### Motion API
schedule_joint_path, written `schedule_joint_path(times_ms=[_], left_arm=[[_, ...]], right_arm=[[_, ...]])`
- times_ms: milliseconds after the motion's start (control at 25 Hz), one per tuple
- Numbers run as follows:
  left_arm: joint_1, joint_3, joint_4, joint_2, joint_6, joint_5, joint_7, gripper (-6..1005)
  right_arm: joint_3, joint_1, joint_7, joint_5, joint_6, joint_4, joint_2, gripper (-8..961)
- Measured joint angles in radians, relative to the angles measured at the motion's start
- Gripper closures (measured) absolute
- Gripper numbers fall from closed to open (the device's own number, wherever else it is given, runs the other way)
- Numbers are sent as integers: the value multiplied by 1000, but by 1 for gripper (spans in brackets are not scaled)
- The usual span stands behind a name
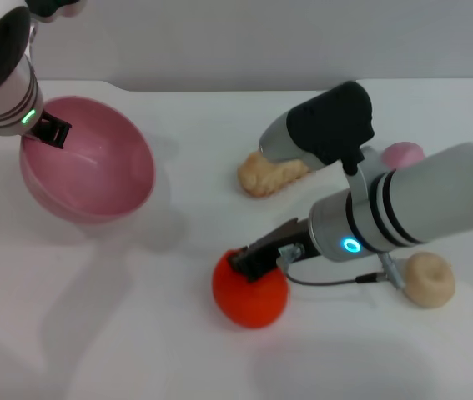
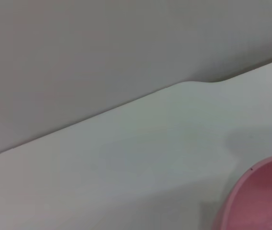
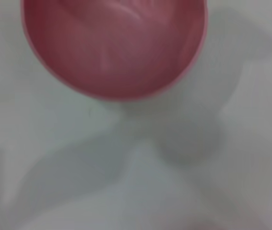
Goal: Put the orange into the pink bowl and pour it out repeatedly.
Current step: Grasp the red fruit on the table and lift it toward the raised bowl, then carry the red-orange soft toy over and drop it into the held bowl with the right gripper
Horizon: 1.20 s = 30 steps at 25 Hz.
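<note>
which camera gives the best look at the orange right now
The head view: the orange sits whole on the white table, with the right gripper on its top. Neither wrist view shows it; both show only parts of the pink bowl, whose rim the left gripper holds.

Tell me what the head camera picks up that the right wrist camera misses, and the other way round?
Only the head view shows the orange on the table with the right gripper at its top, the left gripper at the pink bowl's rim, a tan bread-like piece, a small tan lump and a small pink dome. The right wrist view adds nothing of its own beyond shadows on the white table. Both show the pink bowl, empty, and the white table.
</note>
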Motion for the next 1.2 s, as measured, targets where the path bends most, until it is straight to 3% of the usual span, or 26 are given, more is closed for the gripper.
schedule_joint_path(times_ms=[200,720,1200], left_arm=[[0,2,0,-1,0,-6,0,957],[-11,35,3,-5,-2,-29,0,957],[-53,90,34,-8,24,-151,3,957]], right_arm=[[22,-3,-1,-7,10,-64,-1,903],[153,-37,6,-135,98,-374,0,904],[191,-7,1,-163,75,-386,1,899]])
